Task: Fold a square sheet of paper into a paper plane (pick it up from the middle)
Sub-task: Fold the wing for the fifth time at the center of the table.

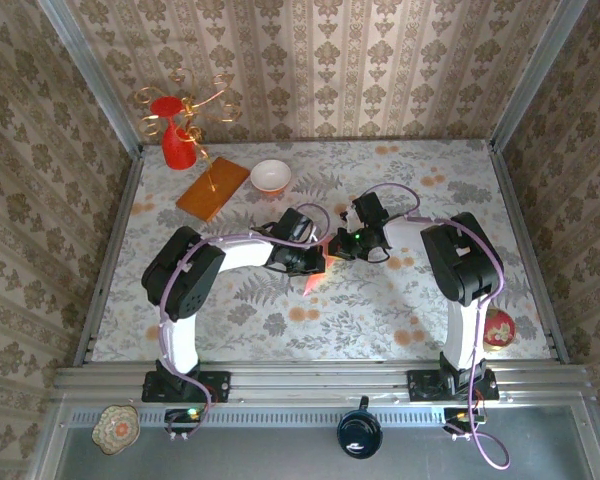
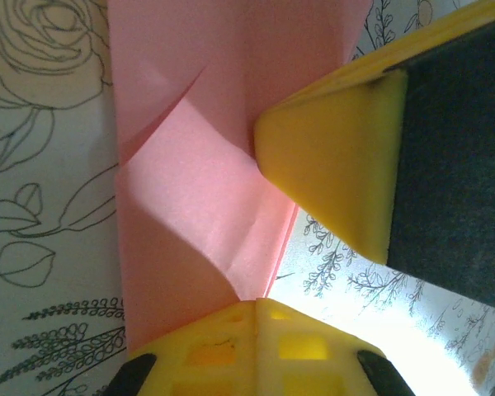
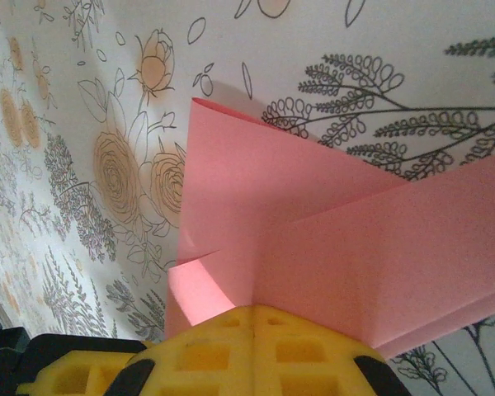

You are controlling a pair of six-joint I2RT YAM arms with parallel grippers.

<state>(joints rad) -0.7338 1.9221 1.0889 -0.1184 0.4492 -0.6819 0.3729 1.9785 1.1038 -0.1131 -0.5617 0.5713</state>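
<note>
The pink sheet of paper (image 2: 190,198), partly folded with diagonal flaps, is held over the middle of the tabletop (image 1: 400,320), between the two arms. The left tool (image 2: 256,307) has its fingers pressed together on one edge of the sheet. The right tool (image 3: 254,312) is likewise clamped on the sheet, just beside the left one. Hazards: with both tools gripping thin paper this close together, any opposing pull is likely to tear it or drag it out of one grip. A sideways offset between the tools would skew the centre crease and give an asymmetric plane. The upper flap appears loose and may spring open if released before it is pressed flat. Finger-to-finger collision is also possible.
</note>
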